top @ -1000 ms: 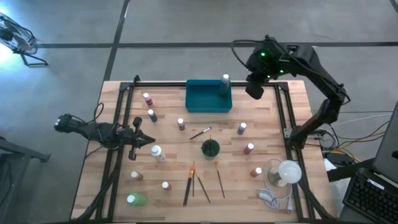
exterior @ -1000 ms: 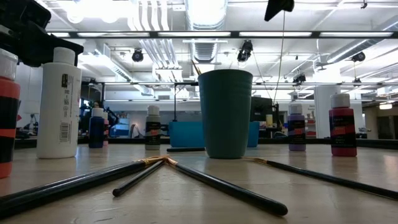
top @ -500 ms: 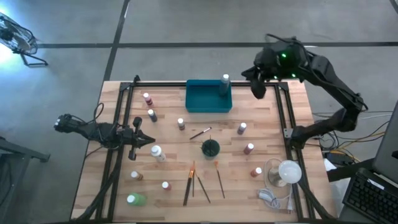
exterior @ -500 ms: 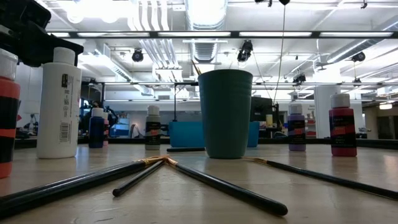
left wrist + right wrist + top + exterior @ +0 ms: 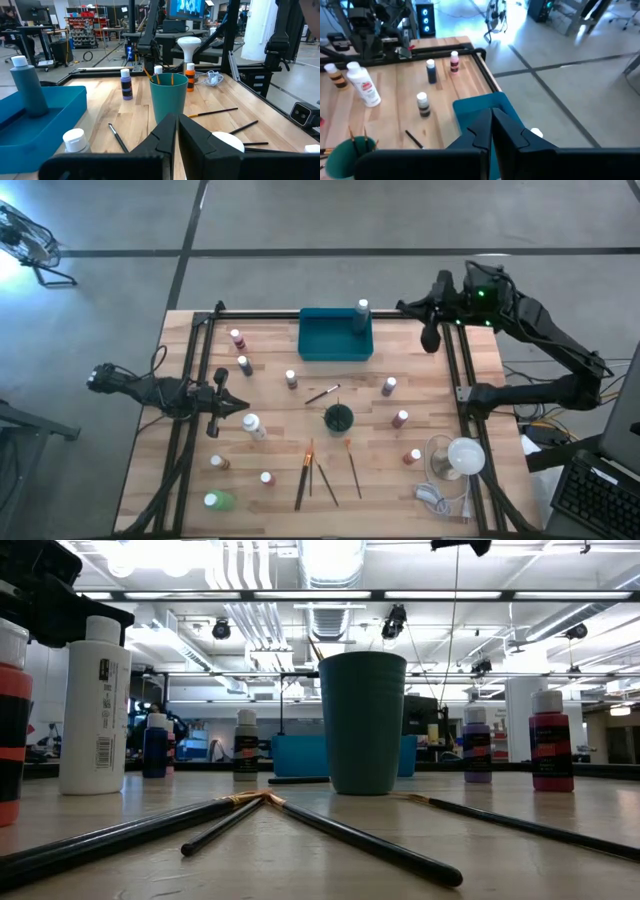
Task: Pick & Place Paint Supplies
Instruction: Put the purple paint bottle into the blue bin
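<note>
The teal tray (image 5: 330, 340) lies at the table's far middle, and a taller grey bottle (image 5: 362, 313) stands upright in its far right corner. Small white-capped bottles stand scattered about: pink (image 5: 236, 338), maroon (image 5: 400, 419), green (image 5: 218, 501), white (image 5: 252, 425). Several paintbrushes (image 5: 310, 470) lie flat near the front, one (image 5: 322, 393) lies behind the dark green cup (image 5: 338, 418), and more stand inside the cup. My right gripper (image 5: 431, 338) hangs shut high over the far right corner, holding nothing. My left gripper (image 5: 235, 406) rests shut at the table's left, also holding nothing.
A white lamp-like thing (image 5: 455, 458) and a white cable (image 5: 432, 496) sit at the near right corner. Black frame rails (image 5: 452, 370) run along both sides of the table. Bare wood shows between the tray and the cup.
My right gripper has kept its fingers near the same place, right of the tray, while the hand behind them swung right, staying shut. It has tipped up from pointing steeply down to a shallower slant as its arm folds back. The bottles, brushes and left arm have kept still.
</note>
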You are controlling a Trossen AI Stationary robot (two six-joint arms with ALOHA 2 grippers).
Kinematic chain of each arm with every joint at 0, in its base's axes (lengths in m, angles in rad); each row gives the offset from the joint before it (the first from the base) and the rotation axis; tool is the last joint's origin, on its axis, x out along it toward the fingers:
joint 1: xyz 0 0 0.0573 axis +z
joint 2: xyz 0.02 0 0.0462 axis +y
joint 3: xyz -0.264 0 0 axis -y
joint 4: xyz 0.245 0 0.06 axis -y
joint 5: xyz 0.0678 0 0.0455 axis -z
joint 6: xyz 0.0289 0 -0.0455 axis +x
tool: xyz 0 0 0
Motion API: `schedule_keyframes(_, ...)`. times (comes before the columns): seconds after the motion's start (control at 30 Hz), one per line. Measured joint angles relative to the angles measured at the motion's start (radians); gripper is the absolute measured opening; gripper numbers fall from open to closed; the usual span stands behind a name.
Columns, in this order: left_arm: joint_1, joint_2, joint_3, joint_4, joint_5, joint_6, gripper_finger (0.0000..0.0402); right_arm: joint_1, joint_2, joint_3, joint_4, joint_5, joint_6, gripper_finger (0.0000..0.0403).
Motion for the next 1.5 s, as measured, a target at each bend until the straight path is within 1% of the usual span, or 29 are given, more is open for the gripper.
schedule_keyframes(0.17,0.0,0.0,0.0,0.0,0.0,0.0,0.0026,0.0,-0.084,-0.081,0.011,0.006,0.045,0.0008)
schedule_keyframes(0.23,0.0,0.0,0.0,0.0,0.0,0.0,0.0026,0.0,-0.125,-0.112,0.042,0.006,0.065,0.0008)
schedule_keyframes(0.27,0.0,0.0,0.005,-0.028,0.005,-0.017,0.0026,0.0,-0.147,-0.129,0.061,0.006,0.076,0.0008)
schedule_keyframes(0.37,-0.001,0.003,0.036,-0.177,0.073,-0.196,0.0026,0.0,-0.213,-0.176,0.117,0.007,0.098,0.0008)
schedule_keyframes(0.43,-0.001,0.009,0.051,-0.262,0.132,-0.352,0.0026,0.0,-0.253,-0.199,0.126,0.007,0.118,0.0008)
schedule_keyframes(0.5,0.0,0.006,0.057,-0.3,0.197,-0.483,0.0026,0.0,-0.289,-0.216,0.123,0.007,0.147,0.0008)
schedule_keyframes(0.6,-0.001,0.006,0.06,-0.324,0.302,-0.569,0.0026,0.0,-0.327,-0.236,0.12,0.007,0.174,0.0008)
schedule_keyframes(0.63,-0.001,0.009,0.061,-0.317,0.326,-0.571,0.0026,0.0,-0.338,-0.24,0.121,0.008,0.178,0.0008)
schedule_keyframes(0.7,-0.001,0.009,0.062,-0.306,0.342,-0.573,0.0026,0.0,-0.357,-0.246,0.121,0.009,0.181,0.0008)
schedule_keyframes(0.87,-0.001,0.006,0.08,-0.305,0.322,-0.364,0.0026,0.0,-0.39,-0.275,0.126,0.007,0.238,0.0008)
schedule_keyframes(0.97,-0.001,0.006,0.078,-0.294,0.32,-0.302,0.0026,0.0,-0.395,-0.297,0.117,0.001,0.245,0.0008)
schedule_keyframes(1.1,-0.001,0.007,0.067,-0.301,0.32,-0.308,0.0026,0.001,-0.395,-0.31,0.109,-0.045,0.239,0.0008)
schedule_keyframes(1.27,-0.001,0.007,0.06,-0.294,0.318,-0.308,0.0026,0.001,-0.415,-0.31,0.112,-0.046,0.24,0.0008)
schedule_keyframes(1.5,-0.001,0.007,0.06,-0.294,0.318,-0.309,0.0026,0.001,-0.501,-0.339,0.106,-0.044,0.282,0.0008)
